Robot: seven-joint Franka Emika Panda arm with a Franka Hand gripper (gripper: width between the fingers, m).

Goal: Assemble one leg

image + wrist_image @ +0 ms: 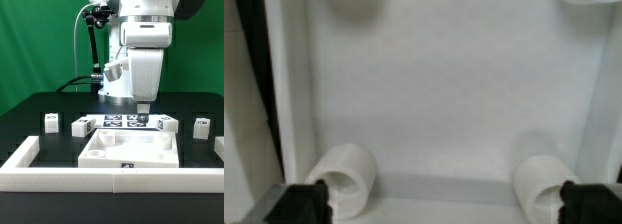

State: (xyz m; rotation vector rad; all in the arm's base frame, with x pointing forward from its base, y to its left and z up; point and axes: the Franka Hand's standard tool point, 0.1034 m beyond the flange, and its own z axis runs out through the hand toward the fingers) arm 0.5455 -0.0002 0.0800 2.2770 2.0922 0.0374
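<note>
Four small white legs with square tags stand in a row on the black table: two at the exterior view's left point(50, 122) point(80, 126) and two at its right point(165, 124) point(201, 125). The large flat white panel point(130, 150) lies in front of them. My gripper point(143, 108) hangs above the panel's right half, apart from every leg. In the wrist view my gripper point(445, 205) is open and empty, its black fingertips point(295, 205) wide apart over the panel point(438, 100). Two corner sockets point(345, 178) point(548, 180) show. No leg shows in the wrist view.
The marker board point(122, 121) lies behind the panel, between the inner legs. A white raised border point(110, 178) runs along the table's front and up both sides. A green backdrop stands behind the arm.
</note>
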